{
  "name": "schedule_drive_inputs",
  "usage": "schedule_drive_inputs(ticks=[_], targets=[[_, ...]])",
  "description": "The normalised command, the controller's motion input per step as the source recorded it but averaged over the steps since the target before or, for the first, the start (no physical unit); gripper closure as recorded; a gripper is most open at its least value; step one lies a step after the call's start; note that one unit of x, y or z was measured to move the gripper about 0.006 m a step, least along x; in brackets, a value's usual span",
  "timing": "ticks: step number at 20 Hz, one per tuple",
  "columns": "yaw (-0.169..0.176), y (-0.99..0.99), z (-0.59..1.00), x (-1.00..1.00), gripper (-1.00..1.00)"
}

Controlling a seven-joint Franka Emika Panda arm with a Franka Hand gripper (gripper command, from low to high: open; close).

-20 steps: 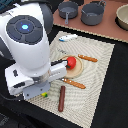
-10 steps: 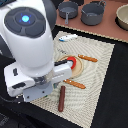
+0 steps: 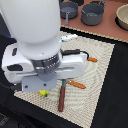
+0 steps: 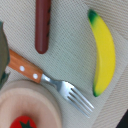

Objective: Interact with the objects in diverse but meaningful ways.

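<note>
Swinging nearer the exterior camera over the last second, the white arm now hides most of the woven beige mat [image 3: 102, 60]; the pincer itself is open. Beneath the wrist lie the yellow toy banana [image 4: 103, 52], the brown sausage stick [image 4: 42, 25], a wooden-handled metal fork [image 4: 50, 82] and the round red tomato [image 4: 23, 122] on a pale wooden plate [image 4: 30, 102]. A sound descent would centre on one item, probably the banana, with jaws spanning its narrow width, clear of the fork tines close beside it.

Yellow banana [image 4: 103, 52], brown sausage [image 4: 42, 26], red tomato [image 4: 22, 122].
</note>
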Motion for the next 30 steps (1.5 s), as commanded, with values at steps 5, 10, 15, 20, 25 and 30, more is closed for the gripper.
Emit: schedule_drive_inputs(ticks=[5, 10, 15, 20, 25, 30], targets=[[0.000, 0.00, -0.15, 0.73, -1.00], [0.000, -0.01, -0.18, 0.65, -1.00], [0.000, -0.06, -0.22, 0.48, -1.00], [0.000, -0.08, -0.31, 0.15, -1.00], [0.000, -0.05, -0.28, 0.01, -1.00], [0.000, -0.03, -0.10, 0.15, -1.00]])
